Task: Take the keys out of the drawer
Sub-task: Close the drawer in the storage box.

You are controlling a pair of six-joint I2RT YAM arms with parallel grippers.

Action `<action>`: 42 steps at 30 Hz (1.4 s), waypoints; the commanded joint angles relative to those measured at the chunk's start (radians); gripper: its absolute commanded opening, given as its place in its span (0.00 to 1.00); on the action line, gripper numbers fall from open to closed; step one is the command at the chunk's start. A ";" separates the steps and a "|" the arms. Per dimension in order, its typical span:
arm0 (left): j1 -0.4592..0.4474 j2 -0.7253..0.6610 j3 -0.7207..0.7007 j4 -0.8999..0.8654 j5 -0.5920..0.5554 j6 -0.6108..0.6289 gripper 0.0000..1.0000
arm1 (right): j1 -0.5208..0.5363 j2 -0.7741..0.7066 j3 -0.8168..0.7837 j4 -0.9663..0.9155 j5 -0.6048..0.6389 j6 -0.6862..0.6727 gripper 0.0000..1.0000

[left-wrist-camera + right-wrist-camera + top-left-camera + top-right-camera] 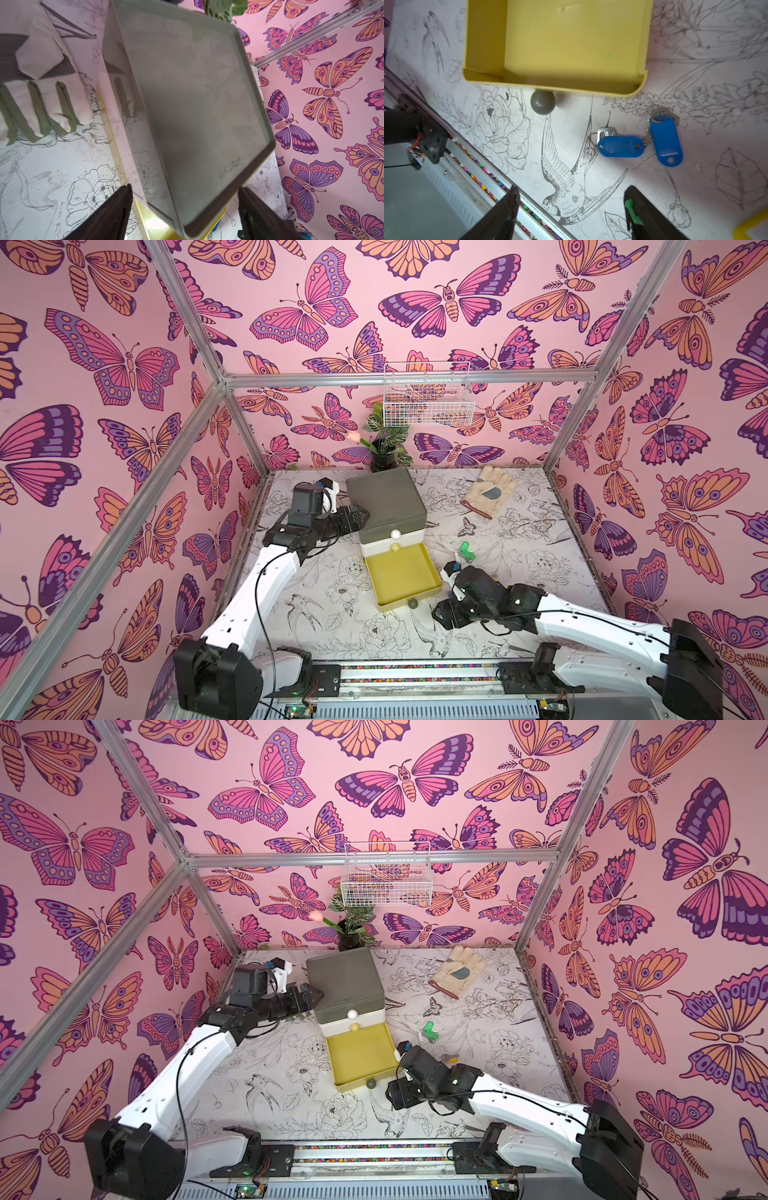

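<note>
While the left pincer [185,212] and right pincer [571,212] gape, two blue keys [620,146] [665,141] lie at right angles on the bench [316,605], one green key [466,551] apart.

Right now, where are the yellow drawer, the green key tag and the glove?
yellow drawer [401,572]: in a top view, on its bare floor.
green key tag [466,551]: in a top view, on the tag's middle.
glove [490,491]: in a top view, on the palm.

Two white arms [249,605] with black joints [216,676], cables [259,572] and fingers [500,218]
</note>
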 commanded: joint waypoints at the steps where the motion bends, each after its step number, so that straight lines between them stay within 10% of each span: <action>1: -0.010 0.080 0.003 -0.008 0.037 0.036 0.85 | 0.017 0.123 0.015 0.171 0.070 0.037 0.81; 28: -0.016 0.182 -0.031 -0.071 0.089 0.070 0.84 | -0.210 0.670 0.428 0.456 0.157 -0.205 0.83; 42: -0.016 0.169 -0.049 -0.092 0.082 0.062 0.84 | -0.215 0.745 0.293 0.977 0.220 -0.001 0.99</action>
